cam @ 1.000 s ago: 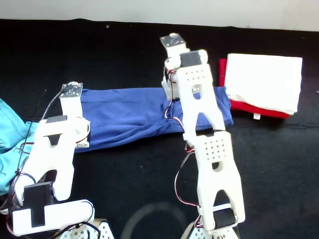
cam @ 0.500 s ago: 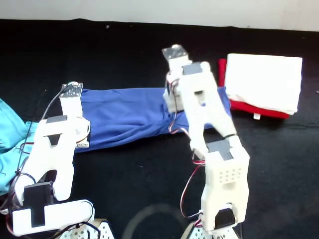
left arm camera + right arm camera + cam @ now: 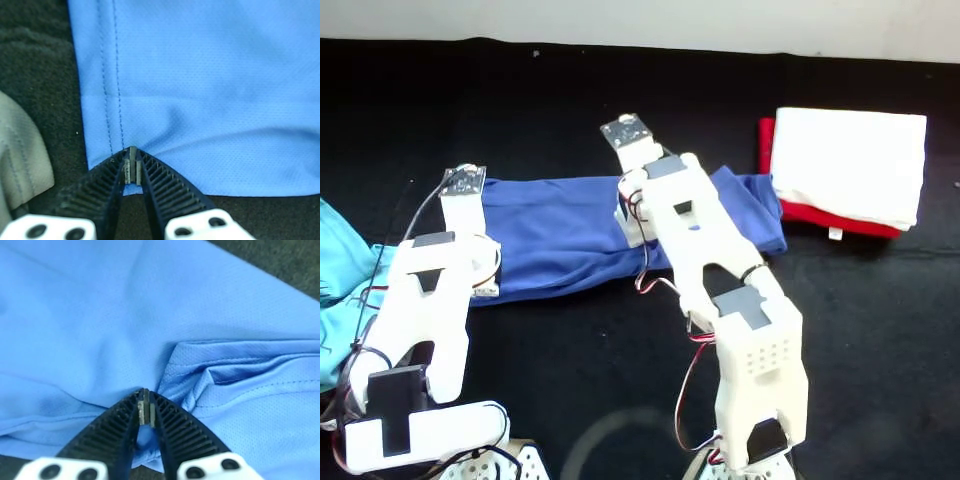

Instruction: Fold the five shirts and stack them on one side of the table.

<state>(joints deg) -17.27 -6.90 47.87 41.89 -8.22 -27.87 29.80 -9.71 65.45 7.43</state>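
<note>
While the blue shirt (image 3: 570, 235) lies as a long band across the middle of the black table (image 3: 520, 90), both arms pinch it. The left gripper (image 3: 131, 167) is clenched on the stitched hem corner at the band's left near end, probably to anchor or lift that end. The right gripper (image 3: 146, 407) is clamped on a bunched ridge of the same cloth near the band's middle, and creases fan out from its bite. Holding these two points would let the arms fold the band across. On the right, a folded white shirt (image 3: 848, 165) rests on a folded red shirt (image 3: 766, 145). A turquoise shirt (image 3: 340, 270) lies crumpled at the left edge.
</note>
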